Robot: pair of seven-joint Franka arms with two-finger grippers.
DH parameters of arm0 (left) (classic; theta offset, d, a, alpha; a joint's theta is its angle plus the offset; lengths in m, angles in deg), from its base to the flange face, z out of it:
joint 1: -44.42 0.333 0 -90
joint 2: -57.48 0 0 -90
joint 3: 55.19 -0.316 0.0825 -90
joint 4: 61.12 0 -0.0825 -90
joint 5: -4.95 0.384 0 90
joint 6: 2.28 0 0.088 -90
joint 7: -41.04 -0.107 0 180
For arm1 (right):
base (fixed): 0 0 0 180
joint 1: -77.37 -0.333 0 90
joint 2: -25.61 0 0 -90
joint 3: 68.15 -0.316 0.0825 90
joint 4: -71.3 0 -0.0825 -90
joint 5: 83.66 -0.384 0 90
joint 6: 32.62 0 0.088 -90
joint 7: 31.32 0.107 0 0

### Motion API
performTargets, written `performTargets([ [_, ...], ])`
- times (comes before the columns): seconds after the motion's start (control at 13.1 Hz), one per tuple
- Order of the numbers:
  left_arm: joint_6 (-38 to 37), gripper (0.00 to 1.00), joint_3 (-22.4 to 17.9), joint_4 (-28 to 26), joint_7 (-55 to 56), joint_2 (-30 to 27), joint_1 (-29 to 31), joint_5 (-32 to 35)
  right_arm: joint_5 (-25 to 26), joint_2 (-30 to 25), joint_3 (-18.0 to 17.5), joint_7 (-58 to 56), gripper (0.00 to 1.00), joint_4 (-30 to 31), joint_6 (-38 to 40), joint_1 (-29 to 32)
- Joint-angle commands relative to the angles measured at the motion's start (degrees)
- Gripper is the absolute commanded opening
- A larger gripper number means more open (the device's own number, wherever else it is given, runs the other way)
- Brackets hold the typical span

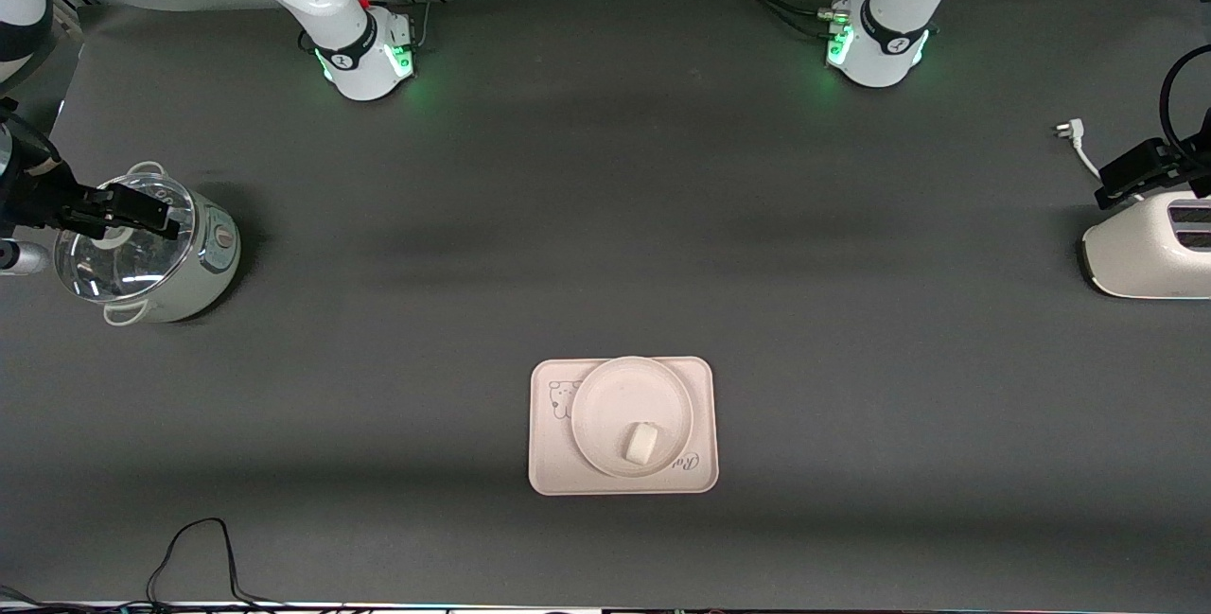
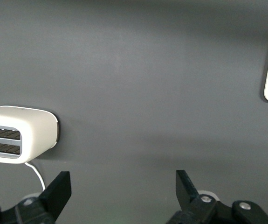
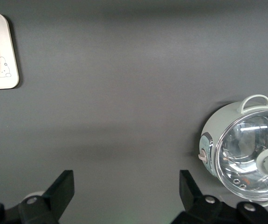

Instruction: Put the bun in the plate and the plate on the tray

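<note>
Cable: a thin black cable [image 1: 194, 557] loops on the surface at the edge nearest the front camera, toward the right arm's end.
Tray: the cream-pink rectangular tray [image 1: 544, 472] lies flat on the dark surface [image 1: 605, 245], midway between the two ends and nearer to the front camera than both arm bases. A cartoon rabbit drawing shows at one corner and script lettering at the corner diagonal to it.
Plate: the round cream-pink plate [image 1: 605, 396] sits on the tray, inside its outline and covering most of it.
Bun: the off-white bun [image 1: 641, 443] lies in the plate, on the part of the dish nearest the front camera, close to the rim.
Cooker: a pale green pot [image 1: 203, 264] with a glass lid stands farther from the front camera than the tray, at the right arm's end. What is inside cannot be told through the lid.
Toaster: a white toaster [image 1: 1135, 264] with two dark slots stands at the left arm's end, its white plug and cord lying farther back on the surface.
Right gripper [image 1: 123, 212]: hangs over the cooker's lid, fingers spread wide apart, holding nothing.
Left gripper [image 2: 123, 193]: hangs over the toaster's end of the surface, fingers spread wide apart, holding nothing.
</note>
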Motion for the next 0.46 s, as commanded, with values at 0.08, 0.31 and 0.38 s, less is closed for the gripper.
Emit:
performTargets([
  [0.08, -0.73, 1.00, -0.16, 0.63, -0.93, 0.06, 0.22, -0.65, 1.25, -1.14, 0.10, -0.95, 1.00, 0.99, 0.03, -0.42],
  [0.31, -0.65, 1.00, -0.07, 0.63, -0.93, 0.06, 0.13, -0.65, 1.25, -1.06, 0.10, -0.78, 1.00, 0.90, 0.21, -0.60],
  [0.38, -0.47, 1.00, -0.16, 0.63, -0.93, 0.06, 0.13, -0.65, 1.68, -1.06, 0.10, -0.87, 1.00, 0.90, 0.21, -0.60],
])
